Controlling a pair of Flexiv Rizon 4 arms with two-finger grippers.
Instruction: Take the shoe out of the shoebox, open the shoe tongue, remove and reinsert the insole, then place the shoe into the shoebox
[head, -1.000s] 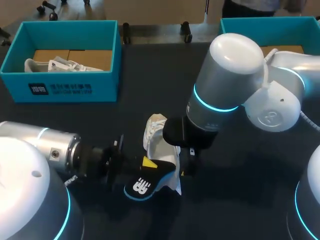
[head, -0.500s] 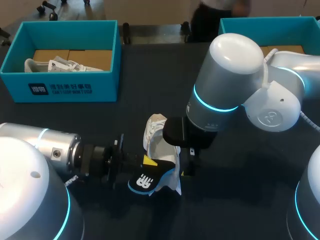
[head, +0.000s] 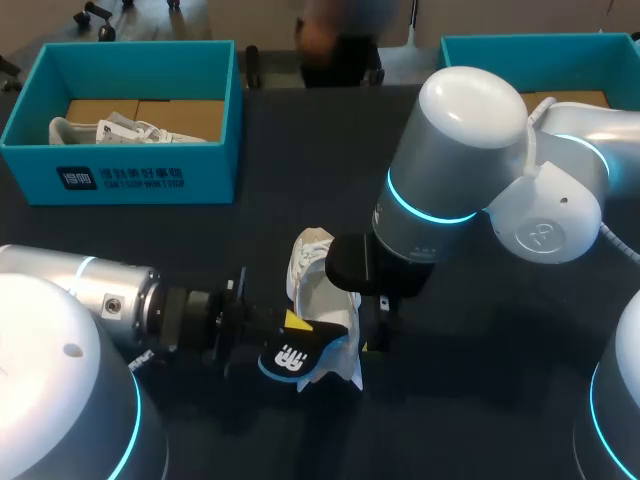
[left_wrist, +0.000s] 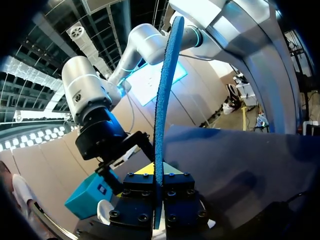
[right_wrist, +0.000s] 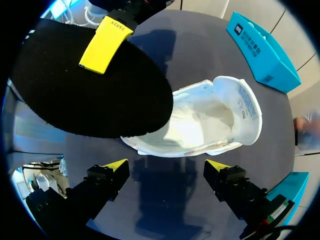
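So my left claw (left_wrist: 158, 182) is pinched on the insole (left_wrist: 165, 100), hanging it over the near end of the shoe (right_wrist: 210, 125). The shoe lies on the desk (right_wrist: 165, 40), opening up, under my wide-spread right claw (right_wrist: 165, 166).

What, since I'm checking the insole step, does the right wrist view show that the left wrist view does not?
Only the right wrist view: the white shoe lying on its sole with its hollow inside showing, just ahead of the open right gripper. Only the left wrist view: the dark foam insole seen edge-on, its thin blue edge upright, clamped between the fingers of the left gripper. Both: the insole held outside the shoe, and a teal cardboard shoebox further off.
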